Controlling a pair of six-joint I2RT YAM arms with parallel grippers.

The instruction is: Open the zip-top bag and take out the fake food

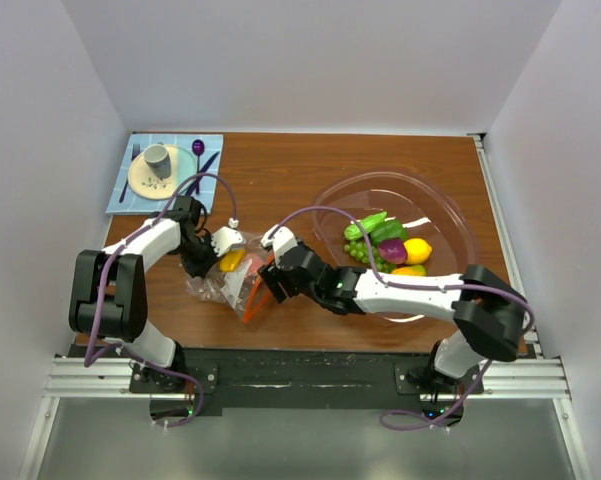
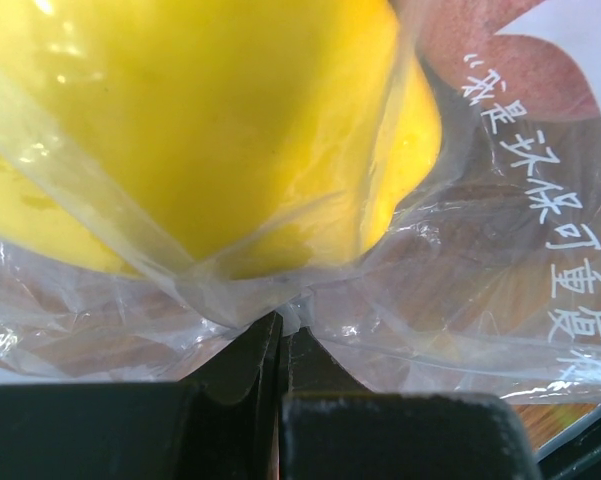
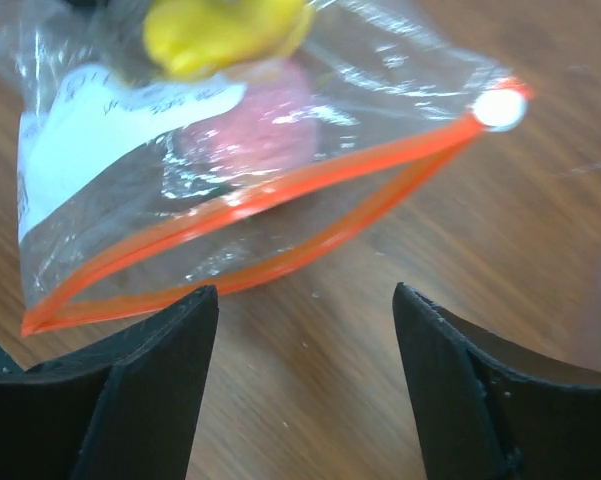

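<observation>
The zip-top bag [image 1: 228, 283] lies on the wooden table between the arms, and the mouth of its orange-red zip strip [image 3: 280, 195] gapes open. Inside it are a yellow piece of fake food [image 2: 210, 120] and a pink piece [image 3: 250, 130]. My left gripper [image 2: 285, 322] is shut on a pinch of the bag's clear film just below the yellow piece. My right gripper [image 3: 305, 295] stands open just in front of the zip mouth, with only bare wood between its fingers. More fake food [image 1: 390, 245], green, purple, yellow and orange, lies in the clear bowl [image 1: 450, 215].
A blue placemat [image 1: 120, 195] at the back left carries a round plate with a grey cup [image 1: 157, 158], a fork, a knife and a purple spoon [image 1: 198, 148]. White walls close in the table on three sides.
</observation>
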